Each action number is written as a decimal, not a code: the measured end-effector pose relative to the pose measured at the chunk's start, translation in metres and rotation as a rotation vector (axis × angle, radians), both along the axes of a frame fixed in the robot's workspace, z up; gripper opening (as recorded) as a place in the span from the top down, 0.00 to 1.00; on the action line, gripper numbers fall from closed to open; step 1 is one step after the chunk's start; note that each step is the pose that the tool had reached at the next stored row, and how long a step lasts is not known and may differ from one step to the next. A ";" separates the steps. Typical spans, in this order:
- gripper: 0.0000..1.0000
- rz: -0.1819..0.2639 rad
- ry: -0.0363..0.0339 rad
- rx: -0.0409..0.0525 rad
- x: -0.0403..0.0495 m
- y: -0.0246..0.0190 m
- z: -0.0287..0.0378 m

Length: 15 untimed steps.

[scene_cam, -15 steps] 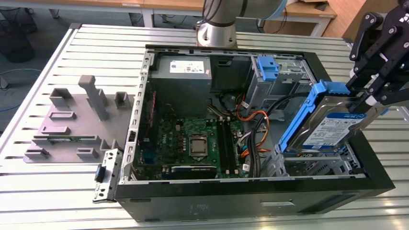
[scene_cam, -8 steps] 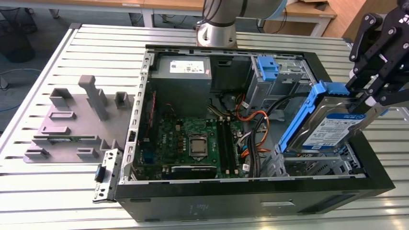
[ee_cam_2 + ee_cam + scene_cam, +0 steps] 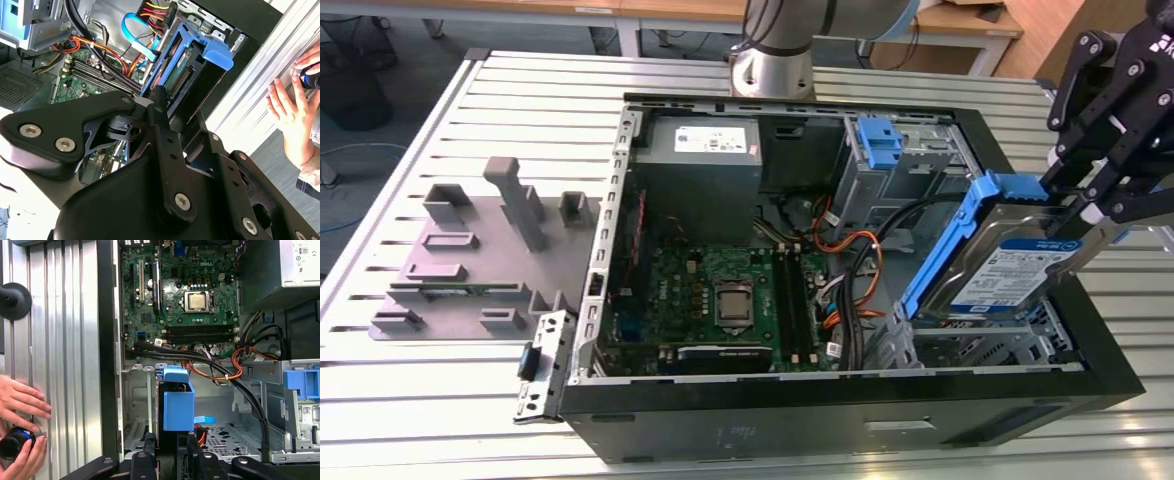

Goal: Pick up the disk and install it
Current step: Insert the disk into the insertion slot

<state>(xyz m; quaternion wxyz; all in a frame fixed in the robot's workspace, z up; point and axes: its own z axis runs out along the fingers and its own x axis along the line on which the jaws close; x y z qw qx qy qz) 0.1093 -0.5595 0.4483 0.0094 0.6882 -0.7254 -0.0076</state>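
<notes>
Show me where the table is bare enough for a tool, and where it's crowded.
Bare slats: the near table corner by the grey fixture, the stretch beyond the fixture, the strip along the near wall of the case. Crowded: inside the case, cables run beside the disk, held tilted by the gripper; a hand rests on slats beside the case.

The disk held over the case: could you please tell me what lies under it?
Under the tilted disk, held by the gripper, sits the perforated metal drive bay in a corner of the case. The disk covers the bay's part directly beneath it.
</notes>
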 end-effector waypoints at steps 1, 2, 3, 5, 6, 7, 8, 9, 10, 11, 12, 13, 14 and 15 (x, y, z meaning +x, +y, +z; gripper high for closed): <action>0.65 0.000 0.0000 0.0001 0.0000 -0.0001 -0.0002; 0.65 0.000 0.0000 0.0001 0.0000 -0.0001 -0.0004; 0.65 0.000 0.0000 0.0001 0.0000 -0.0001 -0.0004; 0.65 0.000 0.0000 0.0001 0.0000 -0.0001 -0.0009; 0.65 0.000 0.0000 0.0001 0.0000 -0.0001 -0.0014; 0.65 0.000 0.0000 0.0011 0.0000 -0.0001 -0.0022; 0.65 0.000 0.0001 0.0007 0.0000 -0.0002 -0.0022; 0.65 0.000 0.0000 0.0006 0.0000 -0.0002 -0.0022; 0.65 0.000 0.0000 0.0003 0.0001 -0.0001 -0.0020; 0.65 0.000 0.0000 0.0003 0.0001 -0.0001 -0.0020; 0.65 0.000 0.0000 0.0002 0.0001 -0.0001 -0.0019; 0.65 0.000 0.0001 0.0002 0.0002 -0.0001 -0.0019; 0.65 0.000 0.0000 0.0002 0.0002 -0.0001 -0.0021; 0.65 0.000 0.0000 0.0002 0.0001 -0.0001 -0.0027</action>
